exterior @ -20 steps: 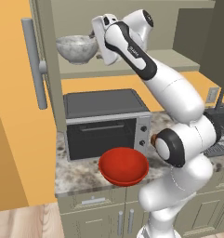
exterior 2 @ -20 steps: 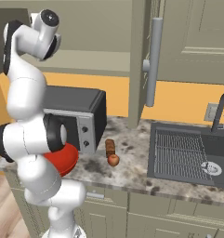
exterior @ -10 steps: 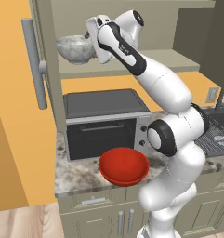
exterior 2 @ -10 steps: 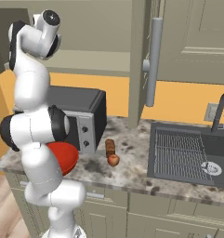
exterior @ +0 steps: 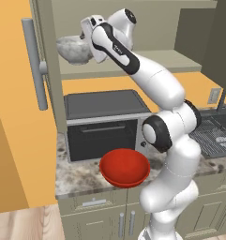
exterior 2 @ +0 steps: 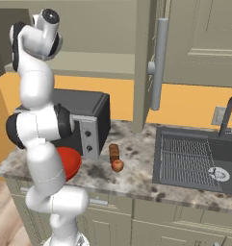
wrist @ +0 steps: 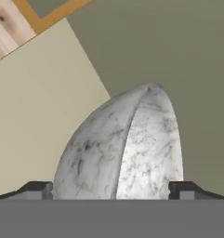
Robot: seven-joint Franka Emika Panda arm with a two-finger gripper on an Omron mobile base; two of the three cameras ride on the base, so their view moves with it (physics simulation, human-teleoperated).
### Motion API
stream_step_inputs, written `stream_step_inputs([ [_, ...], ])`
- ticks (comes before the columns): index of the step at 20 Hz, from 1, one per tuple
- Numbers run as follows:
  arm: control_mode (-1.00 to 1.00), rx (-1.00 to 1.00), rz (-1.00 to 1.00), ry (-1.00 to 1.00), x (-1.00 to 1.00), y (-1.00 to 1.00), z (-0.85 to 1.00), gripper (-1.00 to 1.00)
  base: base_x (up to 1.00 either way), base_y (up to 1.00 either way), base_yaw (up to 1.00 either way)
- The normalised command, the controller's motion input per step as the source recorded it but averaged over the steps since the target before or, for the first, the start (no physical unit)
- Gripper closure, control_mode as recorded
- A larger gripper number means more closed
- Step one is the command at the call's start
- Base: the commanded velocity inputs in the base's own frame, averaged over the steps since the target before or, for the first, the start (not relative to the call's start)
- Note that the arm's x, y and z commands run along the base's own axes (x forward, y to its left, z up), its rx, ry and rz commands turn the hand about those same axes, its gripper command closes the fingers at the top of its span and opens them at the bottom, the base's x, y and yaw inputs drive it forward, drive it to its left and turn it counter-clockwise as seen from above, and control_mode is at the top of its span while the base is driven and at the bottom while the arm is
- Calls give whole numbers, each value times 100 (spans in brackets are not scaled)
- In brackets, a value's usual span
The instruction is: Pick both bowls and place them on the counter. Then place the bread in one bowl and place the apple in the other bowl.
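Observation:
The grey-white marbled bowl (exterior: 71, 49) rests on the open cabinet's shelf (exterior: 156, 63), high on the left. My gripper (exterior: 85, 44) is open and right up against it. In the hand view the bowl (wrist: 122, 148) lies between the two fingertips (wrist: 39, 189), seen on edge; I cannot tell whether they touch it. The glossy red bowl (exterior: 124, 168) sits on the granite counter (exterior: 77, 180) in front of the microwave, and it also shows behind my arm (exterior 2: 70, 162). The brown bread (exterior 2: 114, 152) and the small red apple (exterior 2: 117, 165) lie together on the counter (exterior 2: 136, 180).
A dark microwave (exterior: 105, 122) stands under the shelf. The open cabinet door (exterior: 16, 103) with its long handle (exterior: 32, 61) hangs at the left. The dark sink (exterior 2: 194, 158) with a faucet (exterior 2: 229, 115) lies to the right.
The arm's upper links have swung further toward the shelf. The marbled bowl stays where it was and the gripper stays open.

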Motion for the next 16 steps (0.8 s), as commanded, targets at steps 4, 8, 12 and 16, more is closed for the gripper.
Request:
stream_step_inputs([
  [4,-100,-5,0,0,0,14,-16,100,0,0,0],
  [8,-100,-2,0,-2,0,2,-11,100,0,0,0],
  [12,-100,0,-1,-17,-24,-1,0,100,0,0,0],
  [16,-100,0,-3,-25,-66,-5,0,100,0,0,0],
])
